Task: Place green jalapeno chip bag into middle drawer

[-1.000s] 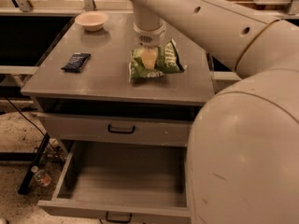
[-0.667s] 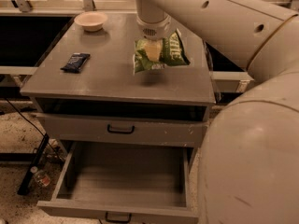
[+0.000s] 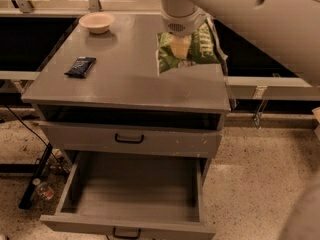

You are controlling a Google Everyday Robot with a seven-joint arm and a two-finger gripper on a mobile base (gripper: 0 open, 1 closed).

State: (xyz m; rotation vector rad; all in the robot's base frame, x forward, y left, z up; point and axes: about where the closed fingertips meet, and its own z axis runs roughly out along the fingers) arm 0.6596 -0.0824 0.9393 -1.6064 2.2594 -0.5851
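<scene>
The green jalapeno chip bag (image 3: 196,50) hangs crinkled in my gripper (image 3: 180,46), just above the right rear part of the grey cabinet top (image 3: 125,81). The gripper comes down from above and its pale fingers are shut on the bag's left half. The middle drawer (image 3: 135,191) is pulled out wide open below and in front, showing a bare grey planked floor with nothing in it. Its black handle (image 3: 125,232) shows at the bottom edge. The drawer lies well below and to the left front of the bag.
A dark-blue packet (image 3: 80,66) lies on the left of the cabinet top and a pale bowl (image 3: 96,21) stands at the back left. The upper drawer front (image 3: 129,139) is nearly shut. Cables and a bottle (image 3: 41,190) lie on the speckled floor at left.
The gripper has lifted the green bag off the cabinet top and carried it up and a little right. The arm now fills less of the view.
</scene>
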